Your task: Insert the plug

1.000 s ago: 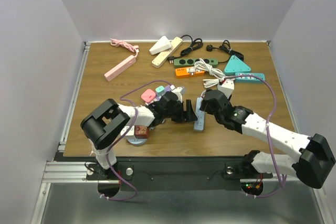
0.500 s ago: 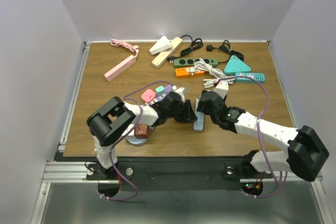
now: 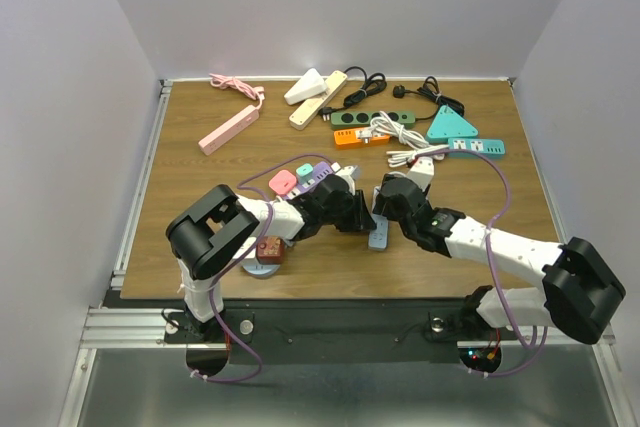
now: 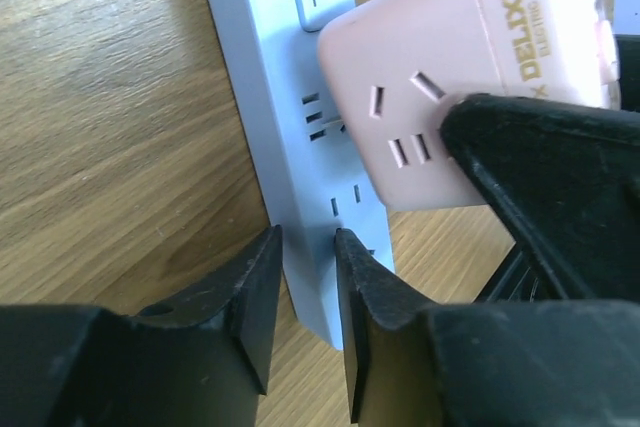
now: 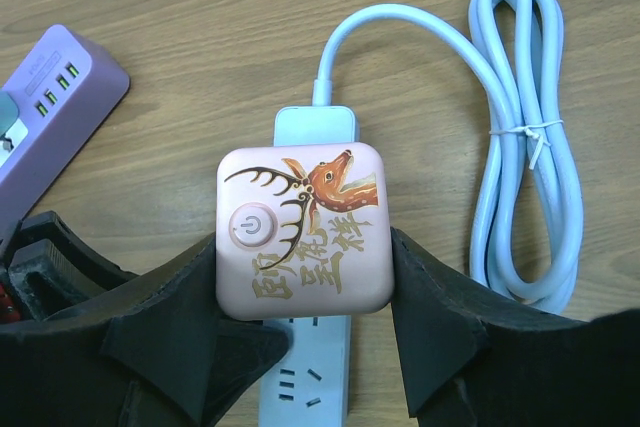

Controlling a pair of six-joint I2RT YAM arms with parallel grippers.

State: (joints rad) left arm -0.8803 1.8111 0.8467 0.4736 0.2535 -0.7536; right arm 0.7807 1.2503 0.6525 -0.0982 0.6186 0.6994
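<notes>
The plug is a pink cube adapter (image 5: 300,207) with a deer picture and a power button on top. My right gripper (image 5: 300,252) is shut on its two sides. It sits over the cord end of a light blue power strip (image 5: 305,377), and I cannot tell whether its pins are in. In the left wrist view the cube (image 4: 450,77) hangs close over the strip (image 4: 290,127). My left gripper (image 4: 305,277) is at the strip's other end, jaws nearly together with the strip's edge showing in the gap. From above, both grippers (image 3: 358,215) (image 3: 385,202) crowd the strip (image 3: 379,237).
The strip's coiled blue cord (image 5: 530,177) lies to the right. A purple strip (image 5: 55,97) lies left of it. Further back are a pink strip (image 3: 228,130), a cream strip (image 3: 318,99), a green strip (image 3: 372,118), an orange one (image 3: 360,137) and a teal triangle (image 3: 452,127). A red-brown cube (image 3: 270,249) sits near the front edge.
My left gripper's jaws have narrowed at the strip's near end. The right arm has brought the pink cube a little left, over the strip.
</notes>
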